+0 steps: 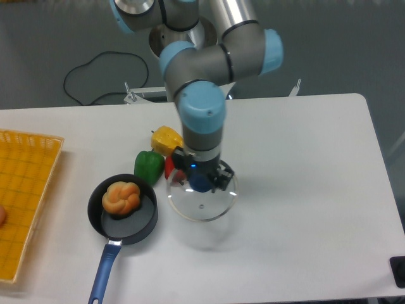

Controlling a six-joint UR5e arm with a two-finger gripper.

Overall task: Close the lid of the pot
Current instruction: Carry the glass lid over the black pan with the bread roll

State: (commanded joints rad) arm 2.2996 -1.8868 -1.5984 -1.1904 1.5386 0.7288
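Observation:
The pot (142,225) is a small black pan with a long blue handle (104,272), at the front left of the table. An orange bread roll (121,197) lies inside it. The clear glass lid (202,201) with a thin metal rim is to the right of the pot, its shadow on the table below it. My gripper (200,180) comes straight down on the lid's centre and is shut on its blue knob (200,183). The lid is beside the pot, not over it.
A green pepper (149,166), a yellow pepper (166,139) and a red piece (169,167) lie just behind the pot and left of the lid. A yellow mesh tray (25,196) sits at the table's left edge.

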